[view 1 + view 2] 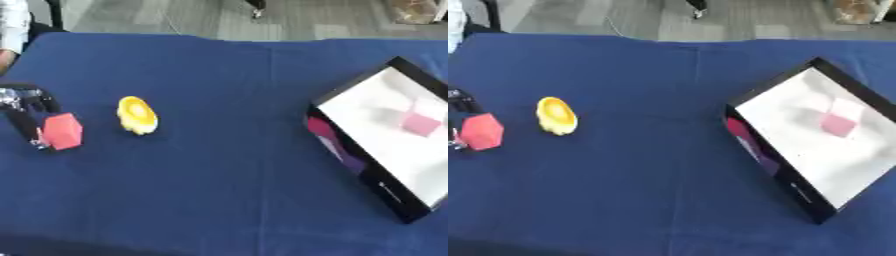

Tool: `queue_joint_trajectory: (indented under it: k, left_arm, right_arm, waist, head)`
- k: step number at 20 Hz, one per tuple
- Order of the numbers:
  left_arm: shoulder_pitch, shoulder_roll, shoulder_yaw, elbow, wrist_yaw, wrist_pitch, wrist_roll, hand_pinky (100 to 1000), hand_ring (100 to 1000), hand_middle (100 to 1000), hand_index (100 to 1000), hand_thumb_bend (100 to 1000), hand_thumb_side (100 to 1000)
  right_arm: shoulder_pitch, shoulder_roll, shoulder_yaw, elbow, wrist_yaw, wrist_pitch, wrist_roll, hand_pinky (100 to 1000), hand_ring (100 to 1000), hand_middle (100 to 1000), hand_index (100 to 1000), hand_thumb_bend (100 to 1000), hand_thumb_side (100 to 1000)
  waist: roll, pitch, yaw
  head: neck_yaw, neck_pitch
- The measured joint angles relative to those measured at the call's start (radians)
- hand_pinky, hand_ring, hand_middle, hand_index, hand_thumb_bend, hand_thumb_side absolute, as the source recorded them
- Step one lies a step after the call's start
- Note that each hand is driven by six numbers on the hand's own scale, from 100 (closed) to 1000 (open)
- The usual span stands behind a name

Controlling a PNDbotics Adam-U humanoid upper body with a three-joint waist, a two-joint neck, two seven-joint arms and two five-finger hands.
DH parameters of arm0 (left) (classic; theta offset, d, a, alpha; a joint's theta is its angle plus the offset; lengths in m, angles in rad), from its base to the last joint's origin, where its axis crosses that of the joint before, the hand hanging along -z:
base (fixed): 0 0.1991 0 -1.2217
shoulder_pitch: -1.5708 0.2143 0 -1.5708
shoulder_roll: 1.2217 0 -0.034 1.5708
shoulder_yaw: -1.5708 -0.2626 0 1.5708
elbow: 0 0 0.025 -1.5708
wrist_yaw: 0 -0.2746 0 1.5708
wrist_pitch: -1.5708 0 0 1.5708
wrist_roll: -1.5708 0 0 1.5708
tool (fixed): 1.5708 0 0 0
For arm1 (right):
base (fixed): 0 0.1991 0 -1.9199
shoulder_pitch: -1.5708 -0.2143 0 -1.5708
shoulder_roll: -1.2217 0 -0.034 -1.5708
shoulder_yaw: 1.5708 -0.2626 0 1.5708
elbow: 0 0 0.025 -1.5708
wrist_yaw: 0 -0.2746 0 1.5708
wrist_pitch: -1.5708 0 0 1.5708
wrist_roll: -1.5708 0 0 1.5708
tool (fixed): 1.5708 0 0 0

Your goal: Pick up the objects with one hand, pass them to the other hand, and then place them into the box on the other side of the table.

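A red block point(63, 131) sits at the table's left edge, tilted onto a corner. My left hand point(24, 102) comes in from the left, and its black fingers point(26, 127) curl down against the block's left side and pinch it. To the block's right, a yellow rounded object point(137, 115) lies on the blue cloth, apart from the hand. On the right side stands a black-rimmed box point(350, 150) with a white floor, tilted in the view, and a pink cube point(421, 124) lies inside it. My right hand shows in neither view.
A blue cloth point(219, 175) covers the whole table. Grey floor and a chair leg point(256, 10) show beyond the far edge. A person's sleeve point(10, 25) shows at the top left corner, off the table.
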Motion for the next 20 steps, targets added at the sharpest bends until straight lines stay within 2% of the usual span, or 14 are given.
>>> queue_joint_trajectory:
  k: [7,11,16,18,20]
  left_arm:
    - [-0.008,-0.022,0.000,0.014,0.043,-0.009,0.047,839,838,719,757,718,100]
    - [-0.010,-0.028,-0.001,0.020,0.049,-0.007,0.060,838,834,708,710,693,100]
    - [-0.010,-0.029,-0.003,0.026,0.051,0.001,0.012,850,848,738,770,771,100]
    - [-0.011,-0.029,-0.003,0.026,0.048,0.006,-0.010,849,847,737,774,764,100]
    - [-0.012,-0.028,-0.001,0.026,0.041,0.010,-0.021,846,843,727,756,719,100]
  right_arm:
    - [0.000,0.007,0.001,0.004,0.012,-0.002,0.002,1000,1000,988,1000,100,314]
    - [0.000,0.008,0.001,0.006,0.018,-0.002,0.002,1000,1000,988,1000,100,322]
    - [0.000,0.008,0.001,0.007,0.022,-0.002,0.002,1000,1000,988,1000,100,323]
    - [0.001,0.008,0.001,0.008,0.025,-0.002,0.002,1000,1000,988,1000,100,323]
    - [0.001,0.008,0.001,0.011,0.026,-0.002,0.002,1000,1000,988,1000,100,324]
  waist:
    - [0.000,0.001,0.000]
    - [0.000,0.001,-0.003]
    - [0.000,0.001,-0.003]
    - [0.000,0.001,-0.003]
    - [0.000,0.001,-0.003]
  head:
    - [0.000,0.000]
    - [0.000,0.000]
    - [0.000,0.000]
    - [0.000,0.000]
    - [0.000,0.000]
